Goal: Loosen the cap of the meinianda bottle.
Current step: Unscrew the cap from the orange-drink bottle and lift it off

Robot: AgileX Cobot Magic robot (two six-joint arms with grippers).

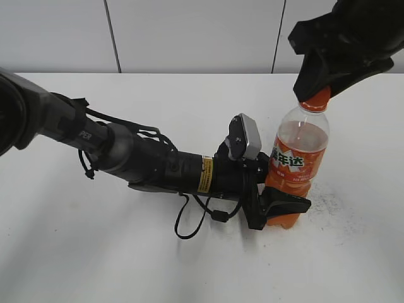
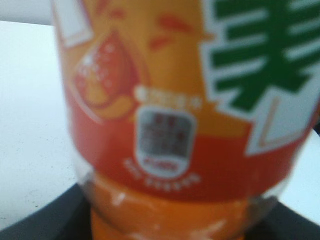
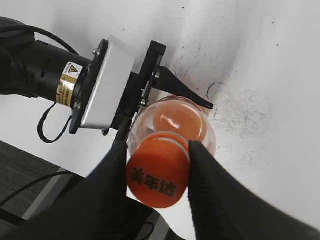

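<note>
The meinianda bottle (image 1: pixel 295 161) stands upright on the white table, clear plastic with orange liquid and an orange label; its label fills the left wrist view (image 2: pixel 180 100). My left gripper (image 1: pixel 278 208) is shut on the bottle's lower body, one black finger across its base. My right gripper (image 1: pixel 314 95) comes down from the upper right and is shut on the orange cap (image 3: pixel 157 170), one black finger on each side (image 3: pixel 156 159). In the exterior view only the lower part of the cap (image 1: pixel 315 100) shows under the gripper.
The left arm (image 1: pixel 126 154) lies low across the table from the left, with a loose black cable loop (image 1: pixel 189 224) in front of it. The white tabletop (image 1: pixel 353 252) has grey scuff marks around the bottle. A pale wall runs behind.
</note>
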